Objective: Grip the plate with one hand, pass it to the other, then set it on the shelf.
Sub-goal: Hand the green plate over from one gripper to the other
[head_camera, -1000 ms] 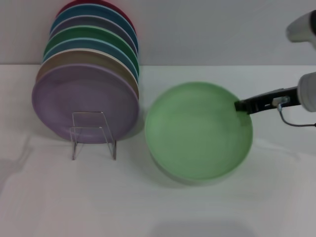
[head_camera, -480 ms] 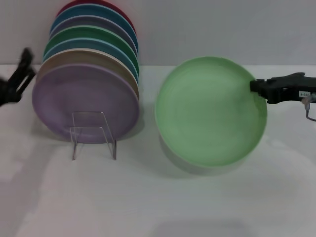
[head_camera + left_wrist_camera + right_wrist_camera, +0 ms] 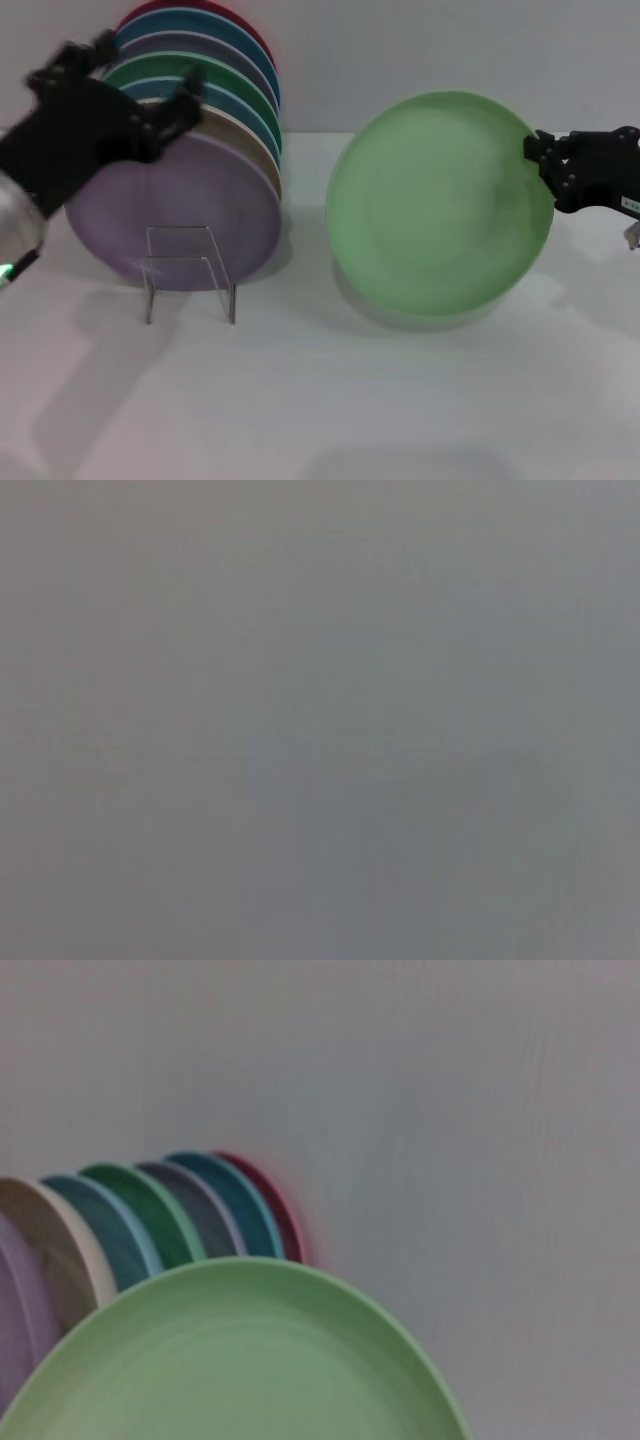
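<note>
Inspector: Left gripper (image 3: pixel 135 95) spread wide, raised in front of the stacked plates (image 3: pixel 190 120) on the rack (image 3: pixel 188 272).

Clerk: Risk?

Inspector: It could clip that stack while crossing.

Clerk: The plate (image 3: pixel 438 205)?

Inspector: Airborne, tilted face-forward, round, no long axis; right gripper (image 3: pixel 548 160) pinches its rim.

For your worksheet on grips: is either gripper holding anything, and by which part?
The right gripper holds the pale green plate by its right rim, tilted up off the table. The left gripper, open, holds nothing, up by the racked plates.
</note>
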`<state>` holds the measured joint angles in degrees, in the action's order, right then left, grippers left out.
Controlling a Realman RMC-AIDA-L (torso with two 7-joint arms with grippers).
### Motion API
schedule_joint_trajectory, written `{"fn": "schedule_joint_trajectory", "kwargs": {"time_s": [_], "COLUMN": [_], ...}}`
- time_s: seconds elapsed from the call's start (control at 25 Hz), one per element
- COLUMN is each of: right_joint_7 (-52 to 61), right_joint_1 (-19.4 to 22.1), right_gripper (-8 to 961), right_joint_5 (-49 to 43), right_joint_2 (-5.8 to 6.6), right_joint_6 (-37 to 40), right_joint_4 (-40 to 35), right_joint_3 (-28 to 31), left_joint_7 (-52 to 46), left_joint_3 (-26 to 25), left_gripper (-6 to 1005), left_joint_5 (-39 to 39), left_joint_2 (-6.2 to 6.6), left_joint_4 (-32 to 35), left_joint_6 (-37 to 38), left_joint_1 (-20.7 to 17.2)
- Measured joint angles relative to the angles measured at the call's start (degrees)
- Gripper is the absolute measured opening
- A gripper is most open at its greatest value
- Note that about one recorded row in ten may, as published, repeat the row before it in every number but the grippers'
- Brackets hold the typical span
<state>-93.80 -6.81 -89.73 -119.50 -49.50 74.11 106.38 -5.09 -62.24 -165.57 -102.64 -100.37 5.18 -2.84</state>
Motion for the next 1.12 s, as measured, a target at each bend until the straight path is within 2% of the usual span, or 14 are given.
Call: {"fn": "schedule_joint_trajectory", "kwargs": {"time_s": [0.08,0.12,0.16,0.2,0.32,0.36,0.4,0.48,0.56,0.6,0.72,1.12], "right_joint_7": [-5.1,-7.2,-11.5,-11.5,-15.8,-16.8,-16.8,-17.6,-19.9,-19.9,-20.7,-21.6], "right_joint_1": [0.2,0.2,0.2,0.2,0.2,0.2,0.2,0.1,0.1,0.1,0.0,-0.6], "right_gripper": [19,19,19,19,19,19,19,18,18,18,18,18], "right_joint_5": [4.6,6.0,8.3,8.3,10.8,11.5,11.5,11.7,11.9,11.9,12.0,12.1], "right_joint_2": [0.02,0.06,0.08,0.08,0.07,0.07,0.07,0.12,0.19,0.19,0.21,0.24], "right_joint_6": [-0.4,-0.8,-1.7,-1.7,-2.4,-2.5,-2.5,-2.7,-3.9,-3.9,-4.4,-4.8], "right_joint_4": [-2.2,-3.1,-4.7,-4.7,-6.5,-7.1,-7.1,-7.5,-8.2,-8.2,-8.7,-9.2], "right_joint_3": [0.2,0.3,0.4,0.4,0.1,0.0,0.0,0.1,0.3,0.3,0.5,0.1], "left_joint_7": [1.5,2.6,4.6,4.6,8.3,10.7,10.7,12.7,17.7,17.7,21.8,24.1], "left_joint_3": [-0.3,-0.4,-0.8,-0.8,-1.7,-2.5,-2.5,-3.4,-6.2,-6.2,-8.0,-7.5], "left_gripper": [853,852,851,849,846,845,843,841,839,837,834,822], "left_joint_5": [0.0,0.1,0.4,0.4,0.7,1.4,1.4,2.5,6.9,6.9,11.1,13.7], "left_joint_2": [-1.11,-2.17,-4.15,-4.15,-7.43,-9.45,-9.45,-10.99,-13.82,-13.82,-15.16,-15.33], "left_joint_4": [-3.4,-5.0,-6.7,-6.7,-7.8,-8.2,-8.2,-8.3,-8.0,-8.0,-7.5,-6.1], "left_joint_6": [-8.9,-14.1,-21.0,-21.0,-28.3,-31.7,-31.7,-33.8,-39.1,-39.1,-42.2,-43.3], "left_joint_1": [1.2,2.2,3.9,3.9,6.0,7.0,7.0,7.8,9.8,9.8,11.0,11.6]}}
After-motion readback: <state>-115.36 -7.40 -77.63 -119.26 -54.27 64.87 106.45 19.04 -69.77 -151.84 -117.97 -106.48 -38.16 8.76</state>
